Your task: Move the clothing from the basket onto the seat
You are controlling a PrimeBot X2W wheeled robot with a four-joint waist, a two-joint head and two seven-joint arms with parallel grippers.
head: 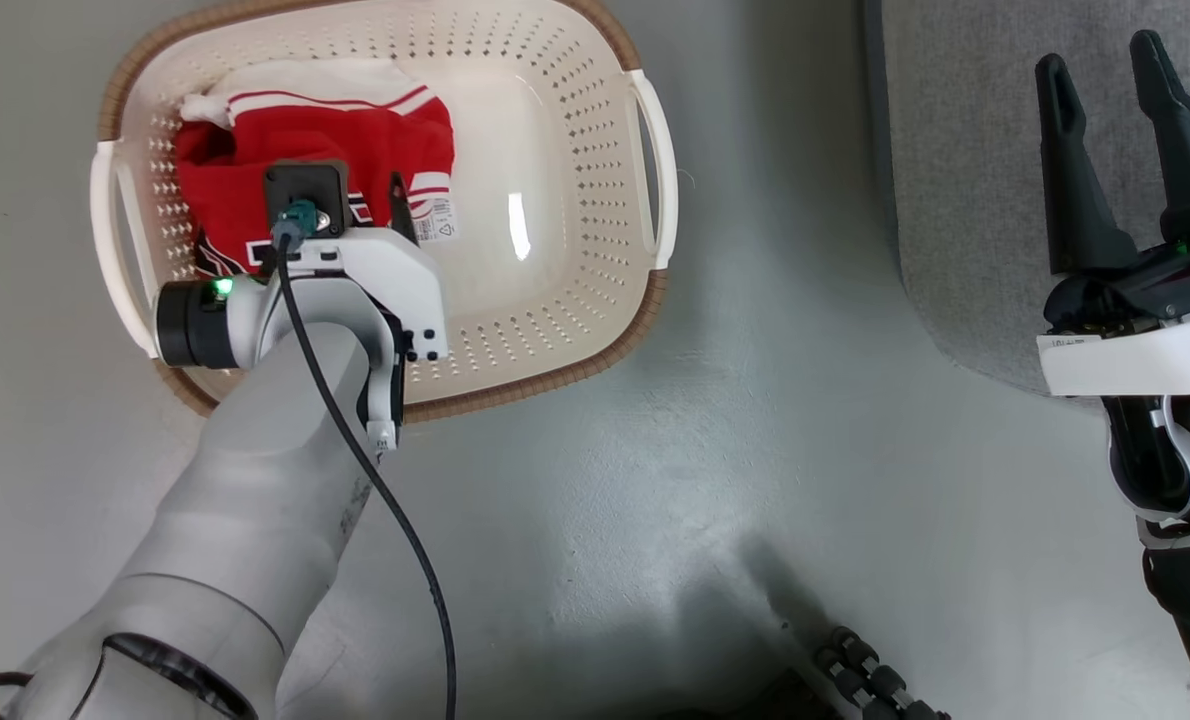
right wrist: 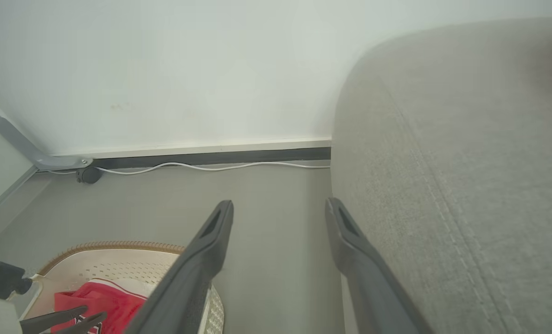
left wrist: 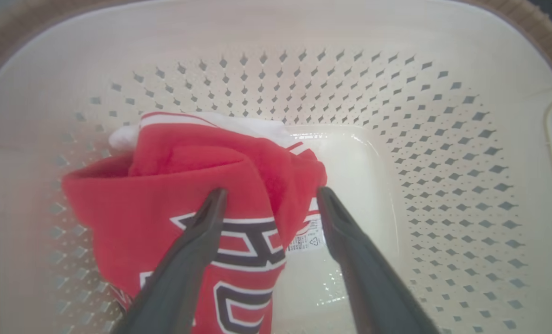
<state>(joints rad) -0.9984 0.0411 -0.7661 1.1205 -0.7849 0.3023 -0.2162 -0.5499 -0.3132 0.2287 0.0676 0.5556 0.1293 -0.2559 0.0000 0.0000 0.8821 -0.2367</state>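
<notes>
The cream basket [head: 555,330] with its brown rim stands on the floor at the upper left. Red clothing [head: 355,140] with white stripes and dark lettering lies bunched in its left half. My left arm reaches down into the basket. In the left wrist view my left gripper [left wrist: 271,192] is open, its fingers [left wrist: 197,241] above the clothing [left wrist: 188,171]. My right gripper [head: 1098,55] is open and holds nothing, over the near edge of the grey seat [head: 955,180]. In the right wrist view the right gripper [right wrist: 278,204] hangs beside the seat [right wrist: 466,162].
Grey floor [head: 755,450] separates basket and seat. A white printed label [left wrist: 306,239] lies on the basket floor beside the clothing. A white wall, a dark skirting and a white cable [right wrist: 211,167] run behind. A dark ribbed part [head: 875,680] shows at the bottom.
</notes>
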